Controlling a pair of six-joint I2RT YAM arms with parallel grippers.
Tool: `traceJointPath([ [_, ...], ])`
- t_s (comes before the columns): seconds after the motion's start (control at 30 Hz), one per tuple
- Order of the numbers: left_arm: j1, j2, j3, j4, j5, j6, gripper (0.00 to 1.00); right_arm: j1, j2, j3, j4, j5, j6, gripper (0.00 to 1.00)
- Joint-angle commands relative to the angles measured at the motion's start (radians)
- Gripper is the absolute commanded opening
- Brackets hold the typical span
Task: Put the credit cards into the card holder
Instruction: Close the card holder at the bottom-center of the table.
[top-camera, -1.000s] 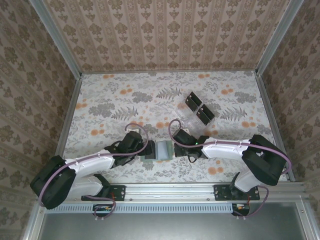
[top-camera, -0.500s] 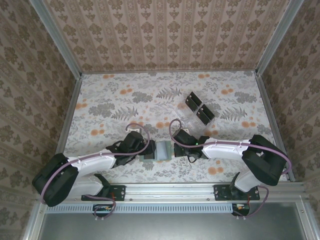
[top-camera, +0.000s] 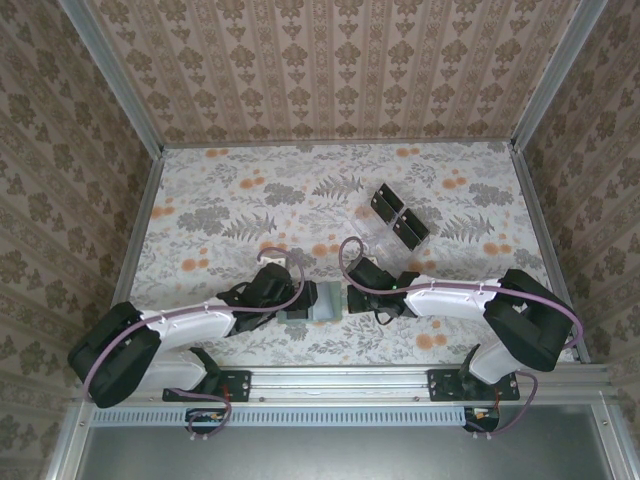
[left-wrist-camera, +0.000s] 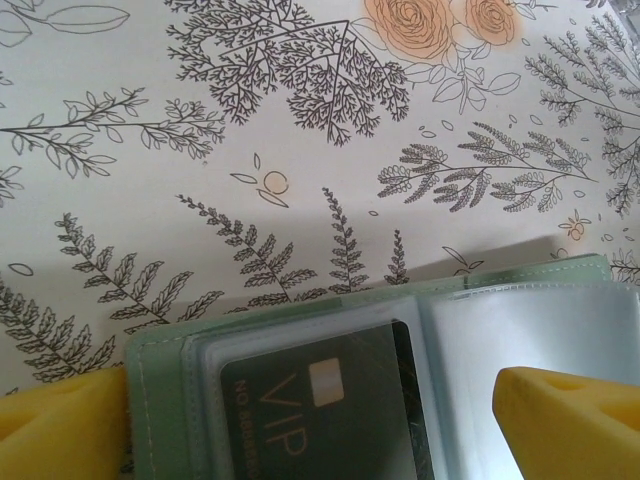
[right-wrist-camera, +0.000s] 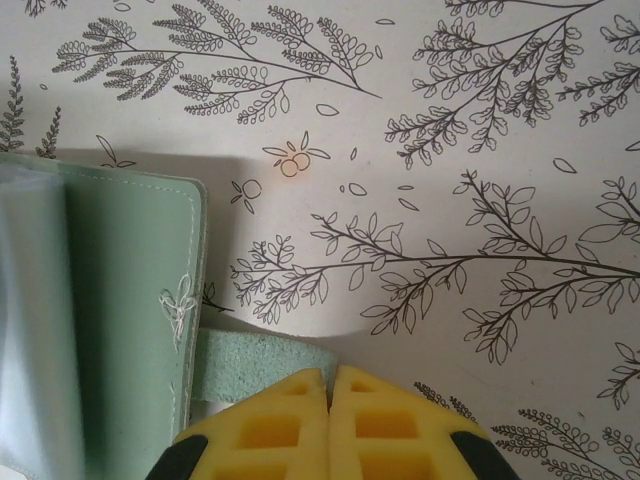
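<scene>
Green card holder (top-camera: 325, 300) open on the surface (top-camera: 220, 200).
I see my left hand (left-wrist-camera: 312, 415) released over a sleeved credit card (left-wrist-camera: 300, 385), right hand (right-wrist-camera: 330, 420) clenched by its strap (right-wrist-camera: 255, 360).

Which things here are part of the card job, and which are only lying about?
Part of the job:
- card holder
- black cards
- VIP card, already in a holder sleeve

Only lying about:
- clear tray
- floral cloth
</scene>
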Motion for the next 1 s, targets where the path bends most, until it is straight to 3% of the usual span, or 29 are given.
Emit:
traceJointPath([
  [0.0, -0.015, 0.003, 0.020, 0.026, 0.054, -0.032, 1.00, -0.006, 0.005, -0.011, 0.022, -0.018, 0.012, 0.00],
  [0.43, -0.040, -0.160, 0.022, 0.008, 0.023, -0.070, 1.00, -0.024, 0.015, -0.006, 0.049, -0.044, 0.014, 0.00],
  [0.8, -0.167, 0.035, 0.157, 0.143, 0.025, -0.096, 1.00, -0.057, -0.001, -0.014, 0.064, -0.068, 0.014, 0.00],
  [0.83, -0.174, 0.058, 0.171, 0.149, 0.023, -0.098, 1.00, -0.062, -0.011, -0.018, 0.061, -0.067, 0.014, 0.01],
  [0.93, -0.183, 0.116, 0.187, 0.172, 0.022, -0.105, 1.00, -0.079, -0.067, -0.042, 0.042, -0.058, 0.015, 0.28],
  [0.97, -0.185, 0.134, 0.187, 0.180, 0.021, -0.109, 1.00, -0.086, -0.089, -0.051, 0.034, -0.053, 0.015, 0.32],
])
